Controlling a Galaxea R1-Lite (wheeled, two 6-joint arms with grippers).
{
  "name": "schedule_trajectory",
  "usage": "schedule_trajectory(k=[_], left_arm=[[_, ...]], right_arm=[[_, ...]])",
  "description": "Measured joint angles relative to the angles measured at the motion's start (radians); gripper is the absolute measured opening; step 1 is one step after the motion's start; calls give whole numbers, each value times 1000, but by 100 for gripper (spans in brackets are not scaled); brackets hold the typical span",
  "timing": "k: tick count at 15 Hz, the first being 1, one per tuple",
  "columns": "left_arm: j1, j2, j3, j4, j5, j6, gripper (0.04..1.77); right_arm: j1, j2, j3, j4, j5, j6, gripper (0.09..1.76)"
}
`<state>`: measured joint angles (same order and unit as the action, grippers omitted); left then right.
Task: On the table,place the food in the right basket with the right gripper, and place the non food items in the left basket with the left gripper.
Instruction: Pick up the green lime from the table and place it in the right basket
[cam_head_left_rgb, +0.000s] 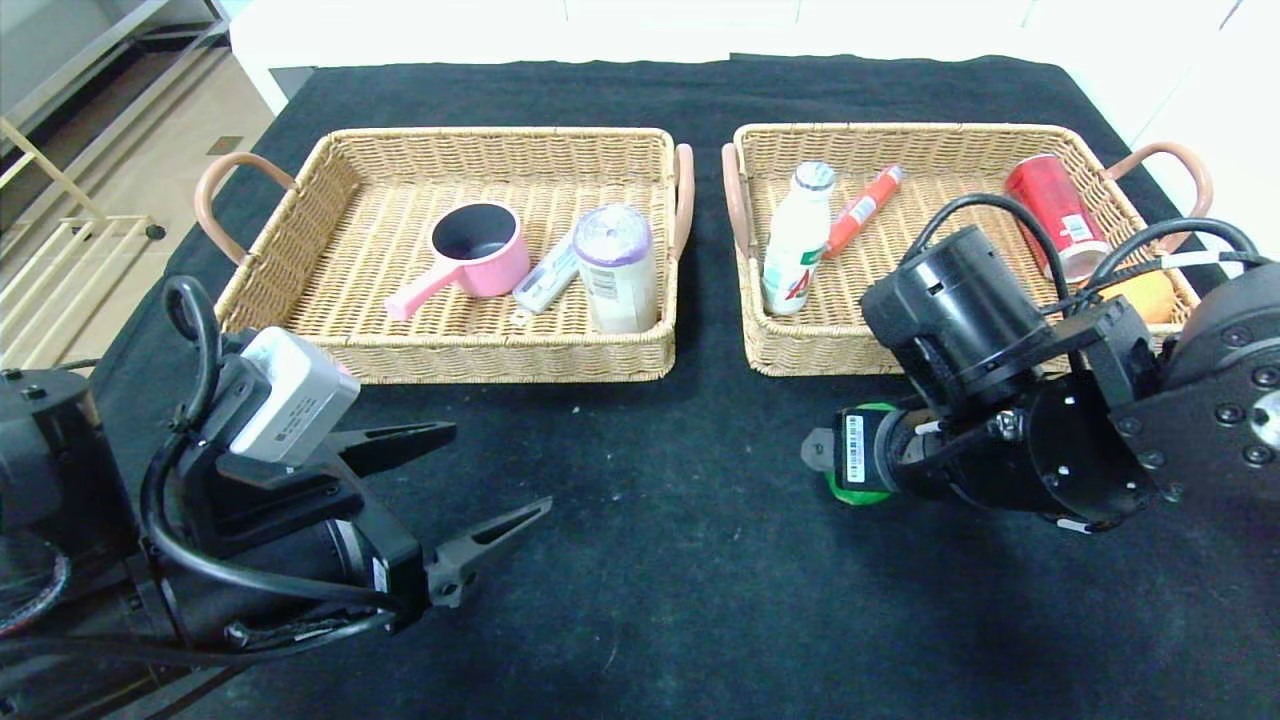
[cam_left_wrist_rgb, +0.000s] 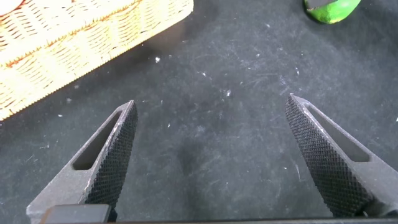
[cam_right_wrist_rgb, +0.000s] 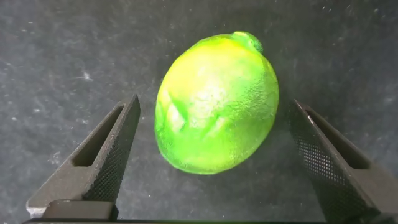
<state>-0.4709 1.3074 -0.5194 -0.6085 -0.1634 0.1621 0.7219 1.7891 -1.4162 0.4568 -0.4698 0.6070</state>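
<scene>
Green lime on black cloth, between open right fingers, untouched

The desk is covered in black cloth. Two wicker baskets rest on it side by side toward the far edge: the left basket and the right basket, just apart from each other. Nearer, on the cloth in front of the right basket, lies a green lime
</scene>
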Motion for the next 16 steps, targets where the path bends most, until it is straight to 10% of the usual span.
schedule_trajectory(k=[4,8,16], left_arm=[[1,3,-1,1,2,1,172],[1,6,1,1,2,1,172],[0,14,7,1,1,11,172]], right_arm=[[-5,7,1,-4,1,3,171],[-6,8,4,-6,4,6,115],[0,19,7,-6,4,24,110]])
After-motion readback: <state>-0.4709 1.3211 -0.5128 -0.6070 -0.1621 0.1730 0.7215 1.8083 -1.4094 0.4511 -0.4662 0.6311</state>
